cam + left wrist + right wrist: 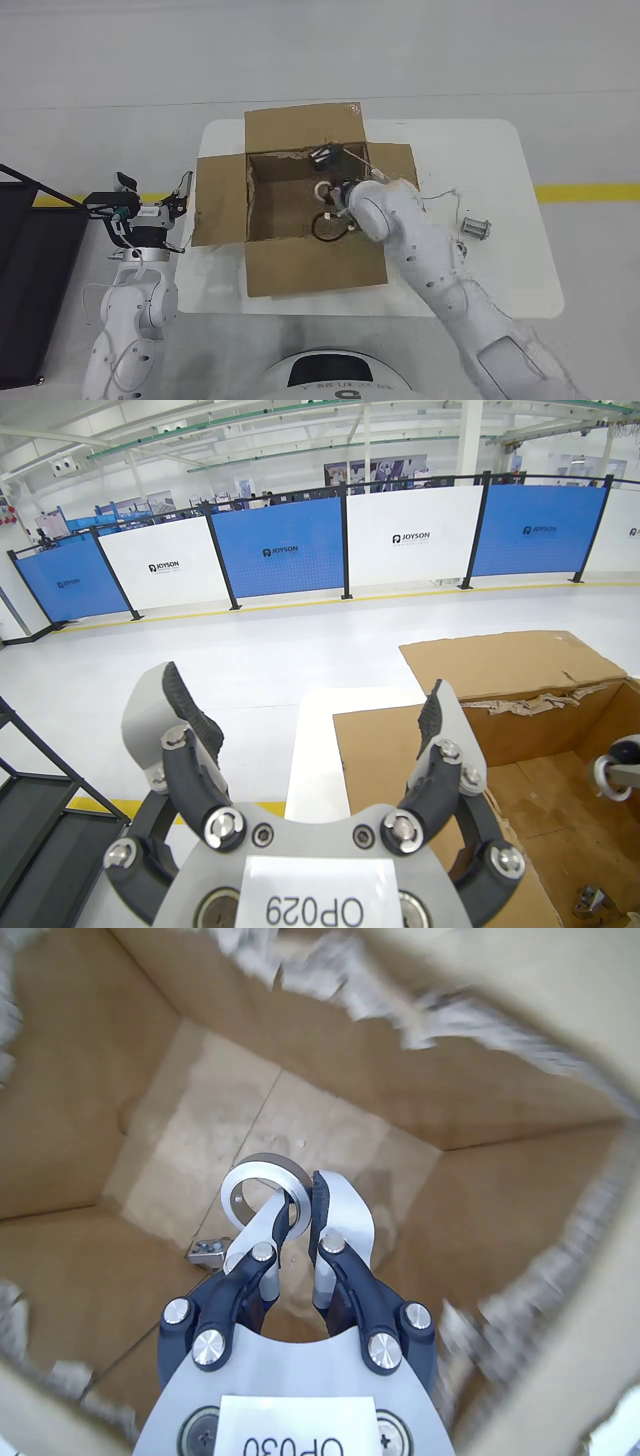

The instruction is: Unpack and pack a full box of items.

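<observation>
Pinching metal ring [260, 1164] with right gripper [300, 1208] mid-frame inside box [75, 1128], with left gripper [305, 700] wide and empty; likely mid-unpacking, one fitting [476, 228] out at right, others to go

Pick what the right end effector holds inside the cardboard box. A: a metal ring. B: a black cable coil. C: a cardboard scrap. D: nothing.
A: the right wrist view shows the right end effector closed on the rim of a silver metal ring inside the cardboard box.
</observation>
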`<state>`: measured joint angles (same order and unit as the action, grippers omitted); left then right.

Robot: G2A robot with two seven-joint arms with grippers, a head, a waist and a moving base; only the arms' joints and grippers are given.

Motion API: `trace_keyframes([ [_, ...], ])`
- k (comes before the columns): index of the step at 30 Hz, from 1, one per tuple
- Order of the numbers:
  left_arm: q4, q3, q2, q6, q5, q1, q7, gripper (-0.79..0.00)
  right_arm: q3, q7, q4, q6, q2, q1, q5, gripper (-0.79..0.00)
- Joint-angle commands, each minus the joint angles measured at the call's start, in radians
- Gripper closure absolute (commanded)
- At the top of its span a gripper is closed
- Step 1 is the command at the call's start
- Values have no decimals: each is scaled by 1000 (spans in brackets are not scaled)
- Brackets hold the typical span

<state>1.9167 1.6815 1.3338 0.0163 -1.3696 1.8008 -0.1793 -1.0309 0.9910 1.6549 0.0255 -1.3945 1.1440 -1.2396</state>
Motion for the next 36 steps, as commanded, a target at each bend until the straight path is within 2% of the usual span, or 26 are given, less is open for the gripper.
trace_keyframes([
  [1, 0, 0, 0, 0, 0, 0, 0, -785, -117, -62, 183, -11, 24, 145, -5, 0],
  [5, 0, 0, 0, 0, 0, 0, 0, -785, -297, -217, 390, -8, 50, 364, 19, 0],
  [9, 0, 0, 0, 0, 0, 0, 0, -785, -416, -347, 465, 2, 57, 509, 117, 0],
  [16, 0, 0, 0, 0, 0, 0, 0, -785, -416, -347, 465, 2, 57, 509, 117, 0],
  [19, 0, 0, 0, 0, 0, 0, 0, -785, -377, -354, 413, 25, 57, 490, 36, 0],
  [23, 0, 0, 0, 0, 0, 0, 0, -785, -410, -319, 288, 272, 49, 386, -31, 0],
  [26, 0, 0, 0, 0, 0, 0, 0, -785, -472, -281, 227, 362, 48, 341, -10, 0],
  [31, 0, 0, 0, 0, 0, 0, 0, -785, -592, -224, 142, 417, 53, 326, 62, 0],
  [36, 0, 0, 0, 0, 0, 0, 0, -785, -640, -133, 1, 428, 60, 258, 78, 0],
])
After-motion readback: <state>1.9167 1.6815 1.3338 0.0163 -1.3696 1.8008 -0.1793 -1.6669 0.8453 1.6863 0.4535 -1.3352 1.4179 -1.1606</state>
